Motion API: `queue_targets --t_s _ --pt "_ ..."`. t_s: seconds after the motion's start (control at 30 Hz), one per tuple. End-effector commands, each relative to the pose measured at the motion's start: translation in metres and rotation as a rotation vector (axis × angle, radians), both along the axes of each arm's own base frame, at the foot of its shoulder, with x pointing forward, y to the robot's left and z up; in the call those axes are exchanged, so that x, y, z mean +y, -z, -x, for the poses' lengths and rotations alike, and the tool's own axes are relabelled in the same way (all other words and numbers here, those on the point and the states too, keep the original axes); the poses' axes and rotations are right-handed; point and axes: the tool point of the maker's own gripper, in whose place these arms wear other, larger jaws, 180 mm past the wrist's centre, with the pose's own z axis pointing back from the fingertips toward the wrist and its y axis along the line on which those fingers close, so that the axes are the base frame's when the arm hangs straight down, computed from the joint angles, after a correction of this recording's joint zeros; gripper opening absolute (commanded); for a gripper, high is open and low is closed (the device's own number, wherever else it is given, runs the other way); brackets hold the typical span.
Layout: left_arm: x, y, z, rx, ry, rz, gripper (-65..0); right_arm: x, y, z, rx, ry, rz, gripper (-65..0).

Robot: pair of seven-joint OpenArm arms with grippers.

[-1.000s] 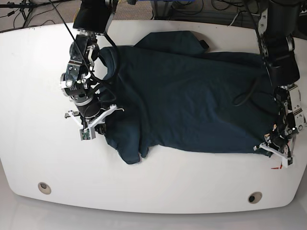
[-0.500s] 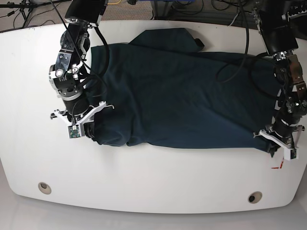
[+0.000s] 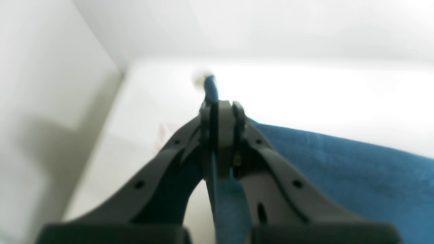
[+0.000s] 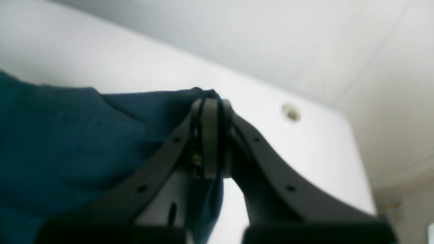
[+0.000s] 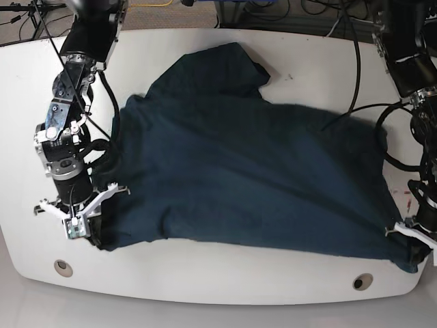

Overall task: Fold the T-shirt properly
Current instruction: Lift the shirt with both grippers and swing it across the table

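A white table (image 5: 225,283) is below everything. The left gripper (image 5: 413,254) is pinching the T-shirt (image 5: 252,171) at its near right corner; the right gripper (image 5: 95,236) is clamping the near left corner. The shirt is held up, spread between them.

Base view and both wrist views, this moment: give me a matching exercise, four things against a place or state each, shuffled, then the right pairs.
Things:
1. left hand
2. right hand
3. T-shirt
4. table

Places or states:
A. white, with a small round hole near each front corner
B. shut on the shirt's front corner at the base view's left
C. dark teal, spread wide between the two arms
D. shut on the shirt's front corner at the base view's right

Pairs: 1-D, 2-B, 3-C, 4-A
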Motion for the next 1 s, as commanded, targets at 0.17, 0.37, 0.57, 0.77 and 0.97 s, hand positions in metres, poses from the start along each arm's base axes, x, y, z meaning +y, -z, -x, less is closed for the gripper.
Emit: queue_targets --t_s 0.17,0.37,0.57,0.77,0.97 --pt "-0.012 -0.1 -0.009 -0.231 0.002 -0.109 -64.9 -0.011 -0.094 -0.024 -0.19 -0.009 0.107 -64.4" --pt "-0.022 -0.161 -0.01 -0.345 -0.011 -0.171 -64.7 -0.028 -0.156 -0.042 -0.261 0.015 0.163 -64.4" --pt "-0.017 -0.23 -0.001 -0.471 -0.052 -0.178 -64.7 -0.032 -0.22 -0.066 -0.312 0.002 0.245 -64.4" --pt "-0.013 -0.281 0.01 -0.579 -0.067 -0.164 -64.6 -0.025 -0.277 -0.077 -0.373 -0.017 0.299 -64.4" --pt "-0.003 -0.3 0.006 -0.595 -0.079 -0.131 -64.6 -0.032 -0.315 -0.078 -0.414 0.002 0.305 -64.4"
